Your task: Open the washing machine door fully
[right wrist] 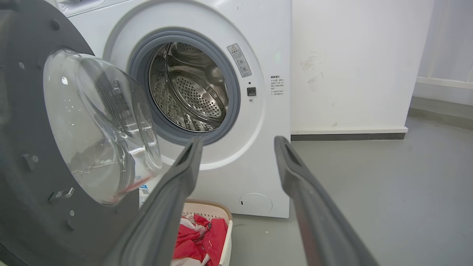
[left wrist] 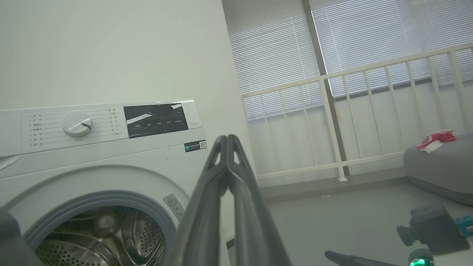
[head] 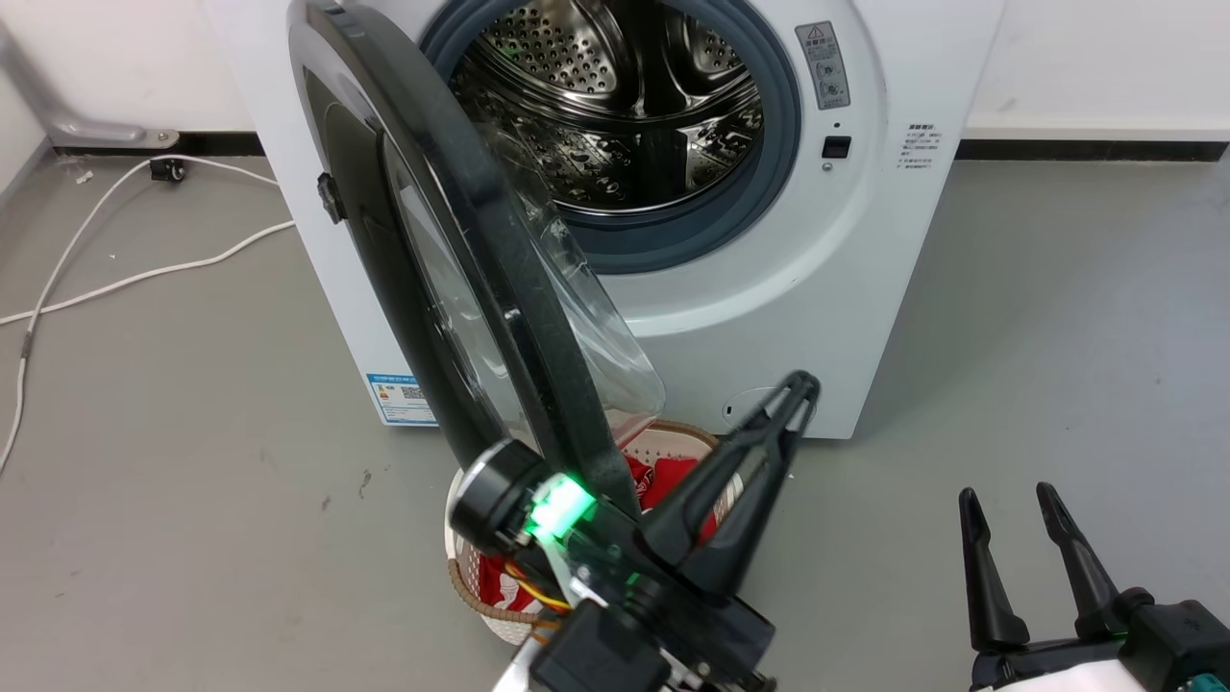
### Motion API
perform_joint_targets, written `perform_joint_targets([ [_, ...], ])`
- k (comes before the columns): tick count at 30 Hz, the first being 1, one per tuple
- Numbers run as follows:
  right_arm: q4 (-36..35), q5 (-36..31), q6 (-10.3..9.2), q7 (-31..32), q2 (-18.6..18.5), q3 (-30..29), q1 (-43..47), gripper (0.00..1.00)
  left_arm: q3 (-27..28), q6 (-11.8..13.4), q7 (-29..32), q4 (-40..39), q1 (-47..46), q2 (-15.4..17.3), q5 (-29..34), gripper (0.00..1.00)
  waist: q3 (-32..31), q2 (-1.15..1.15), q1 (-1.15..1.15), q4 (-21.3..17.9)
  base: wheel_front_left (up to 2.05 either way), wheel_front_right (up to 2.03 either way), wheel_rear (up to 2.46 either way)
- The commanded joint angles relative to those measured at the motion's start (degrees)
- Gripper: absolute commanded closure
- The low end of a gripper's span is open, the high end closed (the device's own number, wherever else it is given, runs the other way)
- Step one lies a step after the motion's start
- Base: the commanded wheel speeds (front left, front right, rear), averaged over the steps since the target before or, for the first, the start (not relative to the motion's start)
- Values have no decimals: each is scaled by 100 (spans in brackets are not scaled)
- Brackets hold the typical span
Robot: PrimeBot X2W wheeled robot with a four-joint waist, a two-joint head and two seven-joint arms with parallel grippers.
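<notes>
Hanging half open, the washing machine door (head: 495, 288) needs pushing wider; left gripper (head: 799, 389), clenched empty, sits by its inner side, likely for that; right gripper (head: 1006, 495) idles spread

Laundry basket (head: 663, 444) mostly hidden behind washing machine door (head: 500, 288); warning sticker (head: 823, 63) print too small, likely illegible.

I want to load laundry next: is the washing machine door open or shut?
Open. The washing machine door stands swung out to one side, and the steel drum is exposed behind it.
</notes>
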Motion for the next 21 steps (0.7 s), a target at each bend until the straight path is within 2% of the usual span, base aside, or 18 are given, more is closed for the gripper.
perform_joint_targets([
  [1,16,-9,0,-12,22,-1,-1,0,-85,35,-13,55,-43,-6,-44,100,11,0,0,-12,0,0,0],
  [13,54,-1,0,-12,22,44,-105,0,-1045,-59,-13,612,84,-6,-234,100,94,0,0,-15,0,0,0],
  [21,131,-3,0,-12,22,49,-145,0,-1202,-51,-12,1312,253,-8,-279,100,171,0,0,-47,0,0,0],
])
